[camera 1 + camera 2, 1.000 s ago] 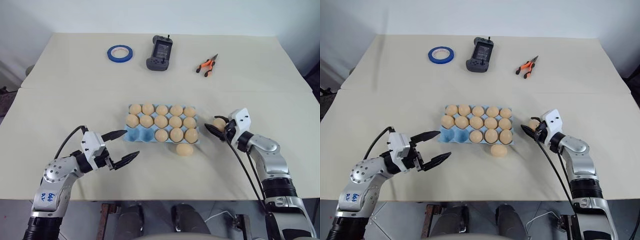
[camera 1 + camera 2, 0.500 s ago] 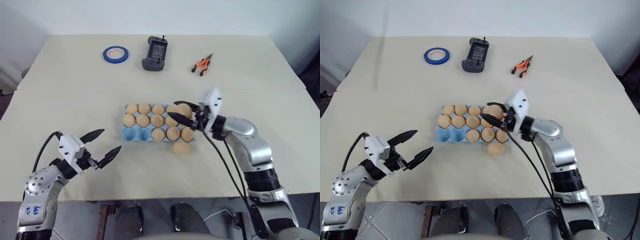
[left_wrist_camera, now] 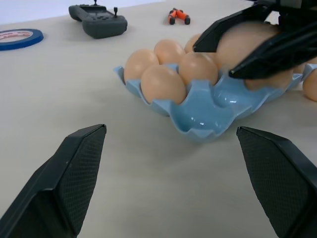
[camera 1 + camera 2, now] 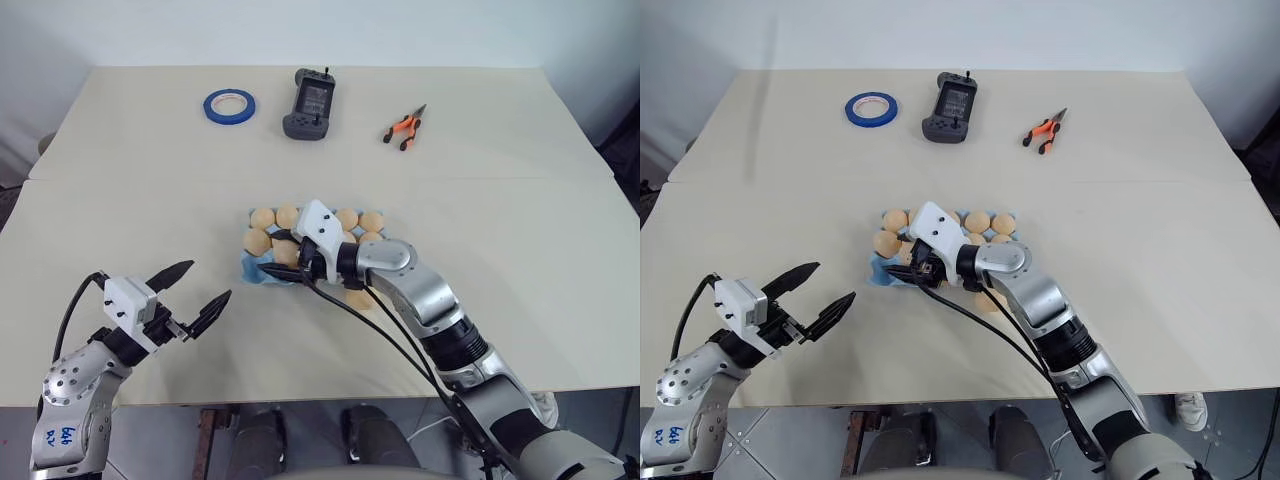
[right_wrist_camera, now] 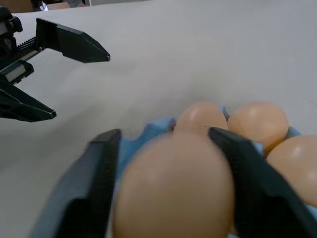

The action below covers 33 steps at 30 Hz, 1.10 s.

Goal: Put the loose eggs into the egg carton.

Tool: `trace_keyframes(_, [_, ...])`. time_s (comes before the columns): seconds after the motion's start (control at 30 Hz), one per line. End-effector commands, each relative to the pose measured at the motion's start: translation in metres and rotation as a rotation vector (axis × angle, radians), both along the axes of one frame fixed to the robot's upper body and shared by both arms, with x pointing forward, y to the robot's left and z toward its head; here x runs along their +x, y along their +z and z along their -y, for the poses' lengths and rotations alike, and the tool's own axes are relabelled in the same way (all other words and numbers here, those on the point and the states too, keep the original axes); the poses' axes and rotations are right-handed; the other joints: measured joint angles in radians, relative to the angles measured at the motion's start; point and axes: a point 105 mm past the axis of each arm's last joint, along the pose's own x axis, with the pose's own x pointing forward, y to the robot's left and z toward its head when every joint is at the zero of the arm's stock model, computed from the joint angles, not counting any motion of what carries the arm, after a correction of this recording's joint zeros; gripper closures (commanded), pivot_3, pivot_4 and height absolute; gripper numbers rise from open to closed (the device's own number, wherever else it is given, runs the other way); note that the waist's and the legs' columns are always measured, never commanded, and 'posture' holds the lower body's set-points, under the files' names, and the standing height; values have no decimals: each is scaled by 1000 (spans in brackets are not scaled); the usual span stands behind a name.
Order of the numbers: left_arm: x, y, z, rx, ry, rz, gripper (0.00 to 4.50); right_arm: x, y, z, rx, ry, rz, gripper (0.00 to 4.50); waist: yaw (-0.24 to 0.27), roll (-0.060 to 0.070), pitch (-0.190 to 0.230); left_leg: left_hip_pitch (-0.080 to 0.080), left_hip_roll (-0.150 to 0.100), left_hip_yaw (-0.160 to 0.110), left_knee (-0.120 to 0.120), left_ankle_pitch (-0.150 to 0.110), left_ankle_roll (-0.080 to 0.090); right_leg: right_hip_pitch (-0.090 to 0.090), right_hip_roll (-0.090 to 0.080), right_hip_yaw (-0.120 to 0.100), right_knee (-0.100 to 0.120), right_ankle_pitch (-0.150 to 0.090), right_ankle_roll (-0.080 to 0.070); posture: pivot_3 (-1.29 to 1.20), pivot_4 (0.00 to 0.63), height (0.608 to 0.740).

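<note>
Egg (image 5: 174,191) between right gripper (image 5: 168,183) fingers, over egg carton (image 3: 208,106).

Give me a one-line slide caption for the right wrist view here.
Right gripper carries a tan egg between its fingers above the blue egg carton, with the open left gripper beyond.

The right gripper (image 4: 283,258) and its arm hide the middle of the egg carton (image 3: 208,111), so its near cups cannot be counted; the egg (image 5: 173,191) between the jaws is blurred.
</note>
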Motion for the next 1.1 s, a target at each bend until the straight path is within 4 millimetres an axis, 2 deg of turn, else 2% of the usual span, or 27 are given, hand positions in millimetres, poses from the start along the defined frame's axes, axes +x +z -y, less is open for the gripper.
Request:
trace_keyframes(0.03, [-3,12,3,-6,-12,43,0,-2,18,5,27,17,63,36,-3,0,0,0,0,0,0,0,0,0,0,0,1,0,0,0,150,740])
trace_keyframes(0.13, [-2,14,5,-2,-27,44,0,-3,30,24,58,7,101,36,0,0,0,0,0,1,0,0,0,-1,0,0,2,0,0,0,150,740])
trace_keyframes(0.27, [-2,14,8,21,-73,36,0,-18,45,67,147,-2,142,36,11,0,0,-1,0,0,0,0,0,-1,0,-1,0,0,0,0,150,740])
trace_keyframes(0.4, [3,12,11,47,-120,22,0,-30,28,124,123,-94,150,36,26,0,0,-2,0,0,-1,-1,0,0,0,-1,-4,0,0,0,150,740])
trace_keyframes(0.57, [8,8,15,62,-180,-6,0,-43,21,179,180,-244,147,36,24,0,0,-1,1,2,0,-1,1,2,1,0,-6,0,0,0,150,740])
trace_keyframes(0.7, [10,-2,19,126,-256,-34,0,-68,-9,231,105,-402,143,36,35,-1,0,3,1,0,-1,-1,1,8,2,-1,-7,0,0,0,150,740])
trace_keyframes(0.87, [9,-4,17,148,-289,-40,0,-83,-19,254,62,-445,159,36,24,0,0,7,0,3,0,-2,3,13,1,1,-11,0,0,0,150,740])
trace_keyframes(0.93, [11,-2,16,143,-293,-34,0,-86,-24,263,49,-467,142,36,25,0,0,9,1,2,0,-2,3,15,1,1,-10,0,-1,0,150,740])
trace_keyframes(1.1, [13,4,21,126,-302,-17,0,-84,-32,272,29,-489,144,36,30,0,0,9,1,2,0,-1,2,15,1,1,-9,1,-1,0,150,740])
